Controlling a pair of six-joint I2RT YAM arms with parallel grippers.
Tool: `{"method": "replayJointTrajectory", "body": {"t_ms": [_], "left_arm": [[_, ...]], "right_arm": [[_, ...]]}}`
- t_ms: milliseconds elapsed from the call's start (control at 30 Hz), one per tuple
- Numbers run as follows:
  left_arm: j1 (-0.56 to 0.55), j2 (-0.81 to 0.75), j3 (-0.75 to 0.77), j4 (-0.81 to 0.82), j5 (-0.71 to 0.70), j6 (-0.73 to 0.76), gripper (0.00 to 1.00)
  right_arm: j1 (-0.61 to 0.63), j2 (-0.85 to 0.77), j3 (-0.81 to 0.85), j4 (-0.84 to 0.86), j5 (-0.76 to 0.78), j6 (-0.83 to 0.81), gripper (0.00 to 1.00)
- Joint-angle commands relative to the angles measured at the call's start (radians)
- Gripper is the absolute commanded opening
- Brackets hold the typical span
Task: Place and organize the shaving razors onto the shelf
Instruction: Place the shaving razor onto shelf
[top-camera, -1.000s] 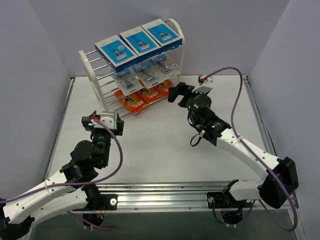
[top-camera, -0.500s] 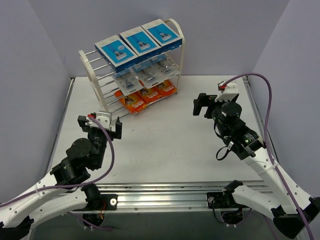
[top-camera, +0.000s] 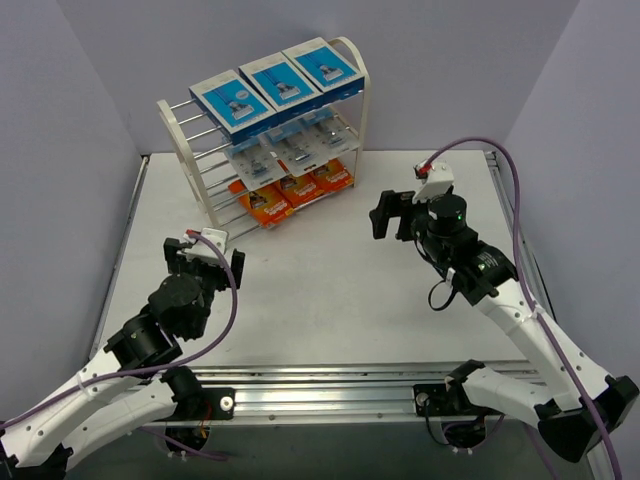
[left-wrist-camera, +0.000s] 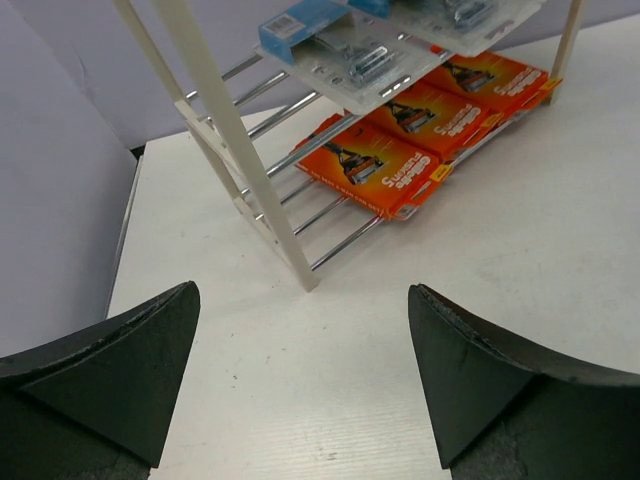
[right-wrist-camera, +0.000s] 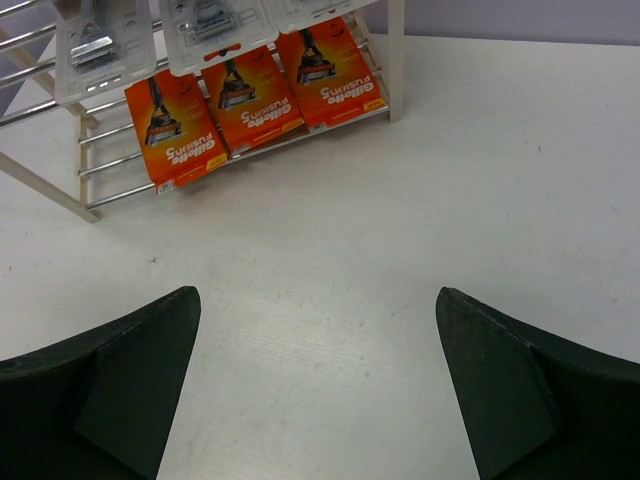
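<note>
the shaving razors (top-camera: 285, 85) are all found on the shelf (top-camera: 358, 95), which stands at the far side of the table (top-camera: 330, 300). three blue boxes (top-camera: 232, 102) are laid side by side on the top tier, and three clear blister packs (top-camera: 300, 150) are set on a tier below them. three orange packs (top-camera: 295, 188) are lined up on the lowest rods. no pack is seen on the table.

the left gripper (top-camera: 205, 262) is held released over bare table, near the shelf's left end but apart from it. its jaws are spread wide and nothing is grasped between them. the right gripper (top-camera: 390, 215) is likewise held released and empty, to the right of the shelf and turned toward the orange packs.
</note>
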Motion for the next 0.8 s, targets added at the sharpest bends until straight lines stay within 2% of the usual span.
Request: {"method": "replayJointTrajectory", "body": {"t_ms": [0,67,200,300,367,467,767], "left_arm": [[0.024,0.049,0.020,-0.028,0.036,-0.020,0.94],[0.031,0.052,0.025,-0.030,0.034,-0.023,0.94],[0.057,0.017,0.020,-0.033,0.007,-0.030,0.94],[0.073,-0.027,0.014,-0.030,-0.016,-0.030,0.94],[0.076,-0.063,0.000,-0.018,-0.022,-0.026,0.94],[0.076,-0.089,-0.010,-0.005,-0.018,-0.023,0.94],[0.077,-0.060,0.008,-0.038,0.023,-0.049,0.94]], "right_arm": [[-0.017,0.076,0.124,-0.046,0.040,0.028,1.00],[-0.017,0.097,0.176,-0.074,0.031,-0.010,1.00],[-0.047,0.078,0.095,-0.012,0.057,0.038,1.00],[-0.142,0.078,0.006,0.031,0.017,0.065,1.00],[-0.257,0.065,-0.069,0.069,-0.072,0.101,1.00],[-0.330,-0.004,-0.121,0.147,-0.144,0.118,1.00],[-0.333,-0.061,-0.170,0.157,-0.127,0.098,1.00]]}}
